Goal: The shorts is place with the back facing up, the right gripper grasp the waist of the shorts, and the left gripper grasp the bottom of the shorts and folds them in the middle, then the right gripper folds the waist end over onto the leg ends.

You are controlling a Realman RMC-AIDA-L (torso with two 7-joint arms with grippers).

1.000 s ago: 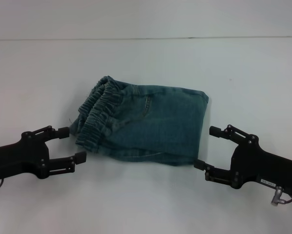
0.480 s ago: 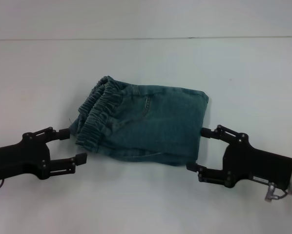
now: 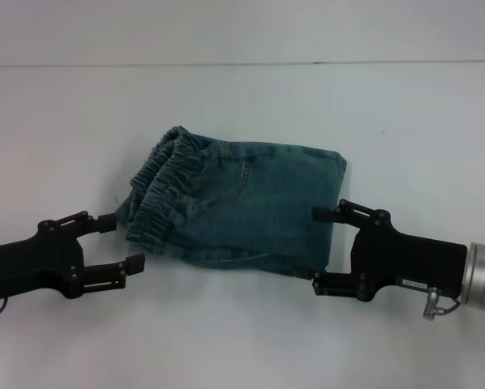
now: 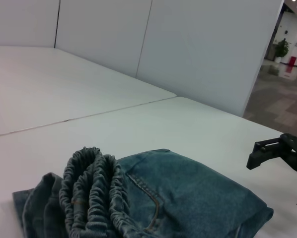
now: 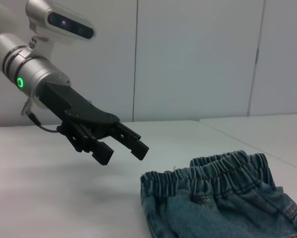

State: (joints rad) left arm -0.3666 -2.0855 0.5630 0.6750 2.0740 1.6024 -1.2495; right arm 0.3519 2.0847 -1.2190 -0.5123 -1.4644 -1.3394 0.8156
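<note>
The blue-green denim shorts (image 3: pixel 242 203) lie folded in a compact bundle on the white table (image 3: pixel 242 105). The ruffled waist (image 3: pixel 161 190) sits on top at the left end; the leg ends are hidden beneath it. My left gripper (image 3: pixel 122 241) is open just left of the waist, apart from it. My right gripper (image 3: pixel 317 249) is open at the folded right edge, one finger over the denim and one off the front corner. The left wrist view shows the waist (image 4: pixel 89 193) close up and the right gripper (image 4: pixel 274 183) beyond the shorts (image 4: pixel 188 198). The right wrist view shows the left gripper (image 5: pixel 122 155) beside the waist (image 5: pixel 208 176).
The white table runs to a seam near the back wall (image 3: pixel 242 32). White wall panels (image 4: pixel 203 49) stand behind it, with an open hall (image 4: pixel 282 94) past them.
My right gripper has slid left from beside the shorts until its open fingers reach the folded right edge. The left gripper and the shorts have stayed put.
</note>
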